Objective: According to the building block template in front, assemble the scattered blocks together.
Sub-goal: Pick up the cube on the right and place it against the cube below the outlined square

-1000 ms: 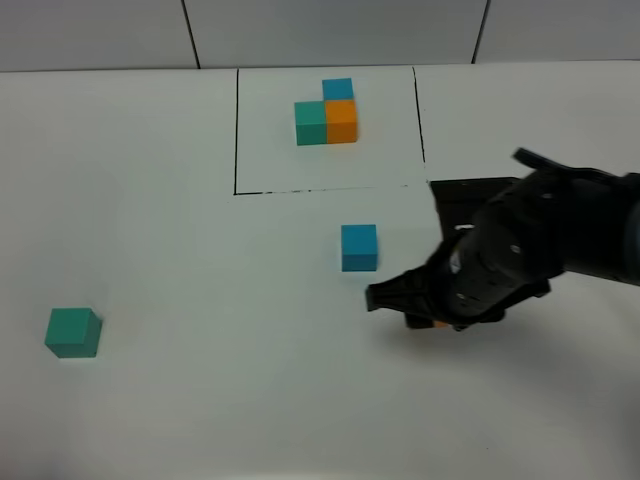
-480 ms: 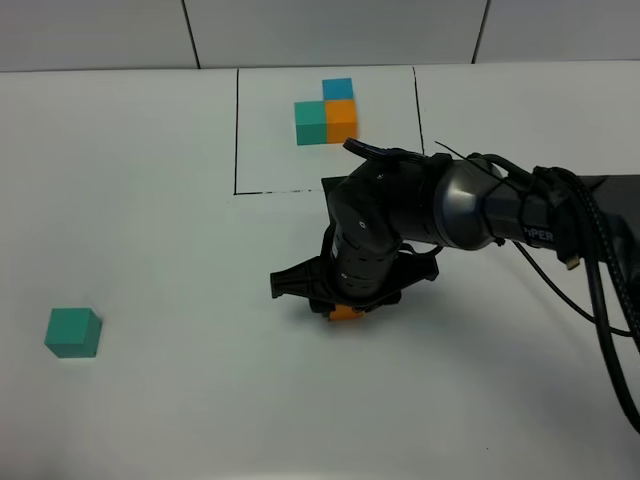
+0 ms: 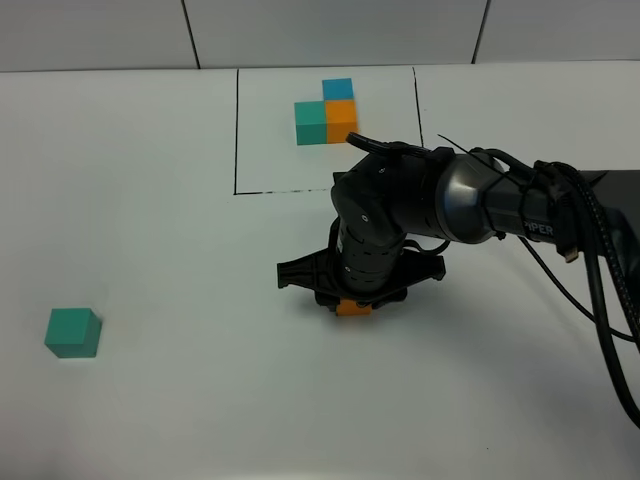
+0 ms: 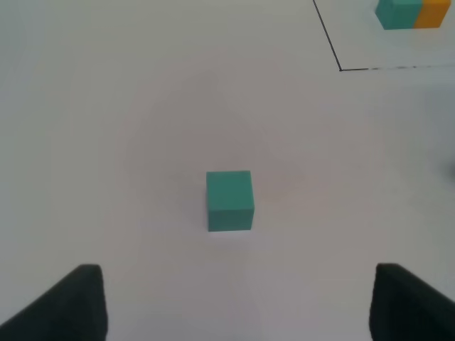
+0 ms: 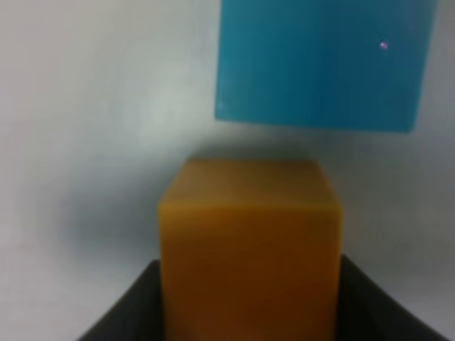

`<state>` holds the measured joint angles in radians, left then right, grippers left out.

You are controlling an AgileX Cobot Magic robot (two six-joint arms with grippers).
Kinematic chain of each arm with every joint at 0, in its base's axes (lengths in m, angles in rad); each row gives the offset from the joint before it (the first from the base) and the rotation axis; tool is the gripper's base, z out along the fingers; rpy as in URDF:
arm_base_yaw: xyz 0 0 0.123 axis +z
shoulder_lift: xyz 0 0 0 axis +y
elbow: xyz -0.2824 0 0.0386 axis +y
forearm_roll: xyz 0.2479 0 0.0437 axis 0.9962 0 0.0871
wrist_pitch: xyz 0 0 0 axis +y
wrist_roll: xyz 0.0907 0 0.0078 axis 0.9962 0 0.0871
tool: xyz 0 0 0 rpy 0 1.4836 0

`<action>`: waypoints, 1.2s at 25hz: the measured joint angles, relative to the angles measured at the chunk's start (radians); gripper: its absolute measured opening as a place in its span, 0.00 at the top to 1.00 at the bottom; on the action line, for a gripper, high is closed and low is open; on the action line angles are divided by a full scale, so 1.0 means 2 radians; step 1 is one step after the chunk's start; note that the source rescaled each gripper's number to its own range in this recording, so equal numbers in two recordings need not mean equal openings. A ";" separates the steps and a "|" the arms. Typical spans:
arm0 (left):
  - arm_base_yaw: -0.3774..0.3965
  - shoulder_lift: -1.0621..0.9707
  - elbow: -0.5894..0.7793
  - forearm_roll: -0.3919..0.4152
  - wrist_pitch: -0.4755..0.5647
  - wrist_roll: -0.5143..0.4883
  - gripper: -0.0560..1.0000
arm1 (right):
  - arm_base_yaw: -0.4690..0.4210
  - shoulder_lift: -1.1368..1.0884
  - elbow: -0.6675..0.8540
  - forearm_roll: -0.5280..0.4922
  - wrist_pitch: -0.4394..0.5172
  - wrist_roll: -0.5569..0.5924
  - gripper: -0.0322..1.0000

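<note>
Fingers [image 5: 135, 312] on the right clamp orange block [image 5: 249, 249], blue block [image 5: 323, 60] just beyond.

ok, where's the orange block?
Mid exterior high view, below the template outline: orange block in the right gripper; right wrist view shows blue block just beyond it.
</note>
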<state>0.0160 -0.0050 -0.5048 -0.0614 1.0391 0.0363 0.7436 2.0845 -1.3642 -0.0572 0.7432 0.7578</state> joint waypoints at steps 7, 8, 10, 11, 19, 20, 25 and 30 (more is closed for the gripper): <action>0.000 0.000 0.000 0.000 0.000 0.000 0.29 | -0.006 0.008 -0.004 0.007 0.002 -0.003 0.95; 0.000 0.000 0.000 0.000 0.000 0.000 0.29 | -0.007 0.010 -0.005 0.009 0.003 -0.004 0.95; 0.000 0.000 0.000 0.000 0.000 0.000 0.29 | -0.007 0.011 -0.005 0.011 0.001 -0.006 0.95; 0.000 0.000 0.000 0.000 0.000 0.000 0.29 | -0.007 0.012 -0.005 0.011 0.001 -0.007 0.95; 0.000 0.000 0.000 0.000 0.000 0.000 0.29 | -0.015 0.015 -0.005 0.016 -0.004 -0.007 0.95; 0.000 0.000 0.000 0.000 0.000 0.000 0.29 | -0.015 0.015 -0.005 0.016 -0.006 -0.007 0.95; 0.000 0.000 0.000 0.000 0.000 0.000 0.29 | -0.016 0.018 -0.005 0.010 -0.010 -0.007 0.95; 0.000 0.000 0.000 0.000 0.000 0.000 0.29 | -0.016 0.020 -0.005 0.006 -0.011 -0.007 0.95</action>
<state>0.0160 -0.0050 -0.5048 -0.0614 1.0391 0.0363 0.7112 2.1252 -1.3751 -0.0450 0.7203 0.7434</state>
